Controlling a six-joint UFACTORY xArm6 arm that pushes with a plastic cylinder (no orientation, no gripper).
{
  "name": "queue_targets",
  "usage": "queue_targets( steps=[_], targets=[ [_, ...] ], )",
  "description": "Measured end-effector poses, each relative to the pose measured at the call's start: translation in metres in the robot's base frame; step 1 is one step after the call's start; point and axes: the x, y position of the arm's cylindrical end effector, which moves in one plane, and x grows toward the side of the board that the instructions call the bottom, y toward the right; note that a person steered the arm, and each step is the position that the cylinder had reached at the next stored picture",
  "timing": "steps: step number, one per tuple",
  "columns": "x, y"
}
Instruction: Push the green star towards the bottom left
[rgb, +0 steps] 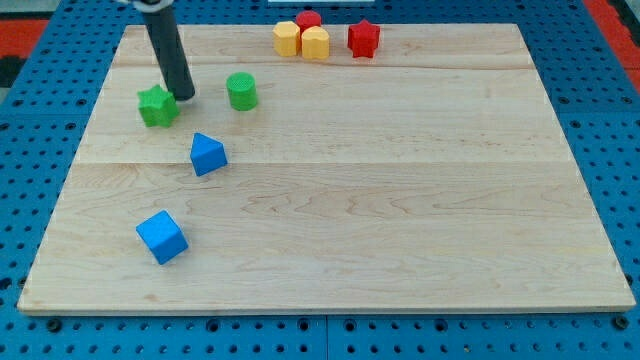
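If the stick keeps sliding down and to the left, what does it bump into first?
My tip sits just right of the green star, seemingly touching it, so it would probably meet the star first.

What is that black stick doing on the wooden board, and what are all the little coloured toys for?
The stick is the end of a robot arm. It has no hand, so it holds nothing; it only slides my tip along the wooden board and nudges blocks. One camera looks down at the board from in front. My tip sits right beside the green star, on its right side. Further right is a green cylinder. Below them lie a blue block and a blue cube. At the view's top are two yellow blocks, a red block behind them, and a red star.
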Motion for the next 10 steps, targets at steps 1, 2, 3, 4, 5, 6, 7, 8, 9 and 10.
queue_targets(
  steps=[1, 2, 3, 4, 5, 6, 7, 8, 9, 10],
  targets=[
    [0.009, -0.010],
    [-0.035, -0.019],
    [-0.010, -0.027],
    [0.046, -0.034],
    [0.030, -0.035],
    [0.006, -0.043],
    [0.040, -0.051],
    [0.067, -0.053],
    [0.039, -0.066],
    [0.036, -0.086]
  ],
)
